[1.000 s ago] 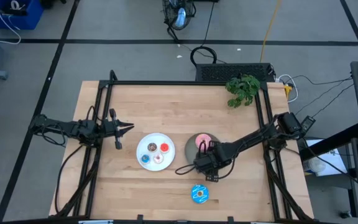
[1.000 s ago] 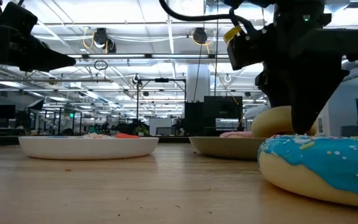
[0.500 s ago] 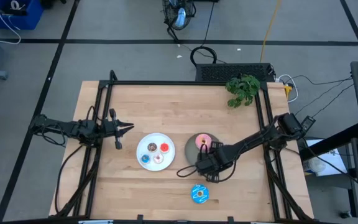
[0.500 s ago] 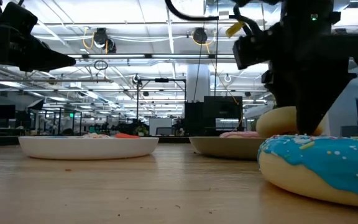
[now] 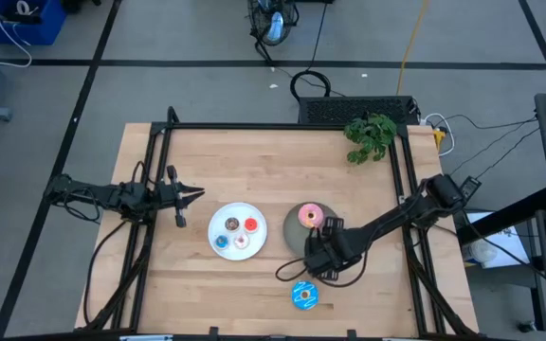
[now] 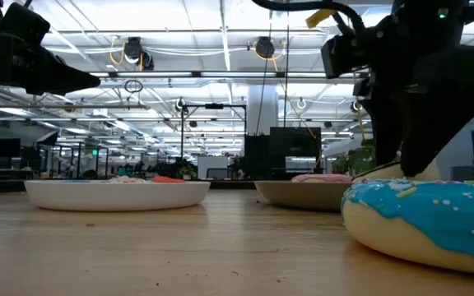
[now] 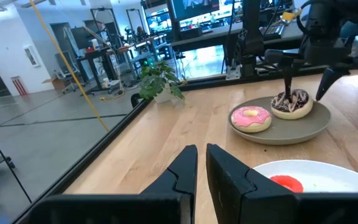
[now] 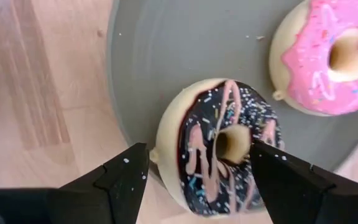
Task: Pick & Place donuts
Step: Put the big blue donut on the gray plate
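Note:
The chocolate sprinkled donut (image 8: 222, 146) lies flat on the grey plate (image 8: 185, 43) at its near rim, beside the pink donut (image 8: 328, 56). My right gripper (image 8: 197, 148) hangs open just above it, one finger on each side, touching nothing. In the high view the right gripper (image 5: 322, 256) hides this donut. The blue sprinkled donut (image 5: 303, 295) lies on the table nearer the near edge. The tiny red, brown, cream and blue donuts sit on the white plate (image 5: 212, 227). My left gripper (image 5: 180, 196) waits shut, left of the white plate.
A potted plant (image 5: 370, 134) stands at the table's far right corner. Black frame rails run along the left, far and right sides. Bare wood lies between the plates and the far edge, and at the near left.
My right gripper has moved a little toward the table's near edge and the chocolate sprinkled donut has come down onto the grey plate's near rim. Its fingers have stayed part open. The donut now lies on the plate instead of sitting higher.

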`<state>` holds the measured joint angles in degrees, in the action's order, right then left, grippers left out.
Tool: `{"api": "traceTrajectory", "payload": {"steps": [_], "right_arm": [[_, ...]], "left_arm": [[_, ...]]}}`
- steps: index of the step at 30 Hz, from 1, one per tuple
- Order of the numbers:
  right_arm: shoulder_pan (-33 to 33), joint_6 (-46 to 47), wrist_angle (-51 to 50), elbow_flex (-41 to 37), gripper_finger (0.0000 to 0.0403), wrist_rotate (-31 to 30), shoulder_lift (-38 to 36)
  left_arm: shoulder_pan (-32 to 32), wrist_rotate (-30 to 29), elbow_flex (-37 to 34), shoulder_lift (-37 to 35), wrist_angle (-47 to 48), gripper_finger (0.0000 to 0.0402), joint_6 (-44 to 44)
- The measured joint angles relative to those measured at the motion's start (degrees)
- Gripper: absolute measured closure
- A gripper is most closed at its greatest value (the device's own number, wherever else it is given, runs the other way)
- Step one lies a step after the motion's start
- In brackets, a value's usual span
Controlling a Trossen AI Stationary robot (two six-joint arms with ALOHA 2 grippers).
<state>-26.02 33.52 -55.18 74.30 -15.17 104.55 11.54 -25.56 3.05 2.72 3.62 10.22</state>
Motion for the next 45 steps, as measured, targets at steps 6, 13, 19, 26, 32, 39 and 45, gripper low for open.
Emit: {"api": "traceTrajectory", "payload": {"steps": [6,13,19,26,32,39,45], "right_arm": [[0.0,-0.6,-3.8,3.3,0.0140,0.0,-1.3],[0.1,-2.5,-2.3,11.3,0.0140,4.7,-1.8],[0.0,0.4,11.7,11.4,0.0140,15.4,-2.0],[-0.5,-1.6,17.7,11.4,0.0140,19.3,-1.5],[-3.9,-6.6,20.0,11.3,0.0145,15.2,0.2],[-7.6,-6.7,16.8,16.0,0.0169,11.7,5.2],[-9.0,-11.1,11.1,25.1,0.0181,7.4,11.8]], "left_arm": [[0.0,0.0,0.0,0.0,0.0,0.0360,0.0],[0.0,0.0,0.0,0.0,0.0,0.0360,0.0],[0.0,0.0,0.0,0.0,0.0,0.0360,-0.3],[0.0,0.0,0.0,0.0,0.1,0.0360,-0.2],[0.0,0.0,0.0,0.0,0.0,0.0360,0.0],[0.0,0.0,-0.1,0.0,-0.3,0.0360,0.0],[0.0,0.0,-0.1,0.0,-0.3,0.0360,-0.3]]}}
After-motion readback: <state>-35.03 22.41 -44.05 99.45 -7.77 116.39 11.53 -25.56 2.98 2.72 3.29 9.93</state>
